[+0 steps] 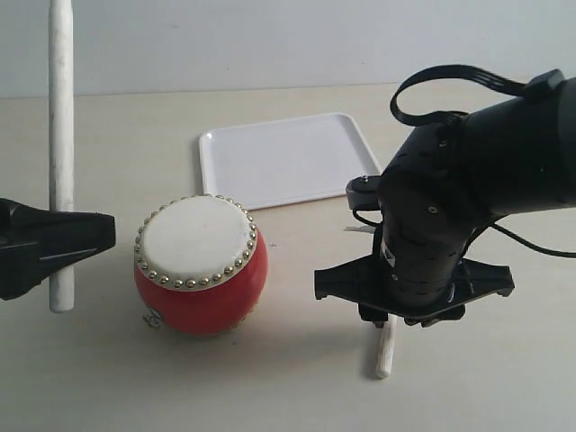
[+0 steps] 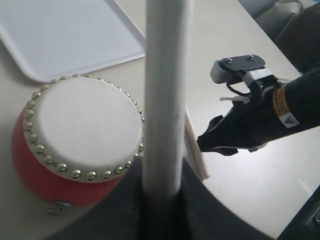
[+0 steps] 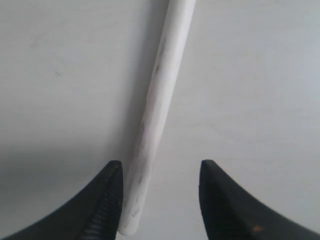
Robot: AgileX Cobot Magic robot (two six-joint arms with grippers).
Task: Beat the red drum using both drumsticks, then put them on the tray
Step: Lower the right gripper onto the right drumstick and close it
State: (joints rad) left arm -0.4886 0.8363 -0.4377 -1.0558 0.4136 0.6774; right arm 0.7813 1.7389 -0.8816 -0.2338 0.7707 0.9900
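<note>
Item 1. Glossy red barrel-shaped drum (image 1: pixel 201 265) with a cream skin ringed by gold studs. It stands upright on the pale beige surface (image 1: pixel 504 378), skin bare, with a small metal ring low on its side.

Item 2. Flat white plastic tray (image 1: pixel 279 162) with rounded corners. It lies at about 1 o'clock from the drum in the exterior view, near it but apart, and carries nothing.

Item 3. First pale wooden drumstick (image 1: pixel 60 135). It is held upright at 9 o'clock from the drum, clear of the drum's skin.

Item 4. Left tool (image 1: pixel 67 238), black. It is pinched onto the first drumstick's lower part, and a short end of the stick shows below the grip.

Item 5. Second pale wooden drumstick (image 3: pixel 160 100). It lies flat on the surface at about 3 to 4 o'clock from the drum, one end showing under the black arm (image 1: pixel 468 180).

Item 6. Right tool (image 3: pixel 160 200), black. It is spread, with its jaws low on either side of the second drumstick. The stick sits close against one jaw, possibly touching it, and clear of the other.
</note>
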